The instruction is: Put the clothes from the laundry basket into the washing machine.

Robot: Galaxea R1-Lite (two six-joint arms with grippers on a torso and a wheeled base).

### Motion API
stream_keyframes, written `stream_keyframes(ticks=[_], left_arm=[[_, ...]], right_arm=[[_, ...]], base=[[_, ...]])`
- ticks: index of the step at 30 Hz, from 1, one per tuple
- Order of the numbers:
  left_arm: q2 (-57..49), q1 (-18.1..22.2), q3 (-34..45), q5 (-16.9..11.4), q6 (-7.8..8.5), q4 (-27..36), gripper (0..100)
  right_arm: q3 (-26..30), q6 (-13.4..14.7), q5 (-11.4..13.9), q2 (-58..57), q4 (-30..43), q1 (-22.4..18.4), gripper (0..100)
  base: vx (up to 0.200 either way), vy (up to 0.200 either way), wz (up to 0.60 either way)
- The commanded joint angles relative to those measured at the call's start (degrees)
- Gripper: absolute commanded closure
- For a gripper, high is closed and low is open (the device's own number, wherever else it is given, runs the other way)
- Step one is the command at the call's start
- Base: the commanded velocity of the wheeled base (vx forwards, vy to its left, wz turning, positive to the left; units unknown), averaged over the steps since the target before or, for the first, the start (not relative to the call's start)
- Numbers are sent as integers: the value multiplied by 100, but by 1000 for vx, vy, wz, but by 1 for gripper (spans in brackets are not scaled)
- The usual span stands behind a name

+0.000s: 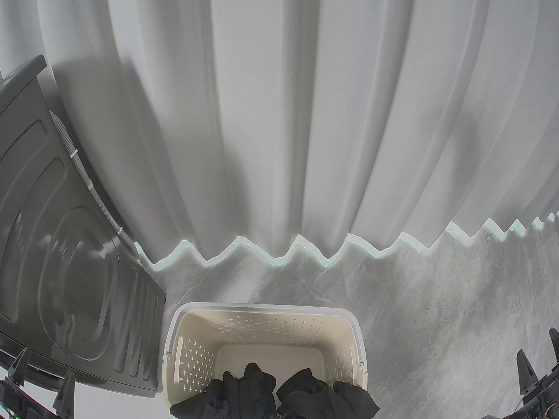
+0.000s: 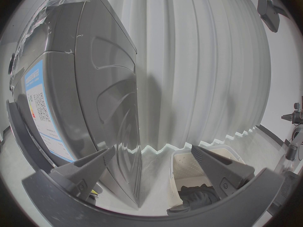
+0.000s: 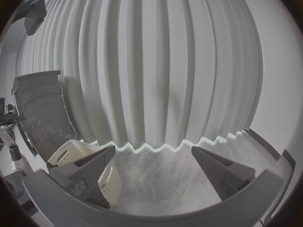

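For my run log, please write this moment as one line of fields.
stage: nothing grasped yet | left claw: open, beside washing machine | right claw: open, above floor | dark clothes: in laundry basket

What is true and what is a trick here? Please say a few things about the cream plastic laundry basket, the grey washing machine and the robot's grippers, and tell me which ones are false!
1. The cream plastic laundry basket has dark clothes lying in it. True.
2. The grey washing machine stands to the robot's right of the basket. False: it stands to the robot's left of it.
3. The left gripper and the right gripper are both open and hold nothing. True.
4. The basket sits on a wooden table. False: it stands on the grey marbled floor.
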Motion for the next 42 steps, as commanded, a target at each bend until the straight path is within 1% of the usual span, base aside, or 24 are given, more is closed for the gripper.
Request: stream_keyframes(ticks=[1, 4, 42], left_arm=[[-88, 0, 101, 8, -9, 0, 0], [-88, 0, 101, -1, 0, 0, 0], [-88, 0, 101, -1, 9, 0, 0]], right_arm=[[101, 0, 2, -93, 2, 2, 0], [101, 0, 2, -93, 2, 2, 0], [101, 0, 2, -93, 2, 2, 0]], base=[[0, 0, 0], [200, 0, 0], [0, 0, 0]])
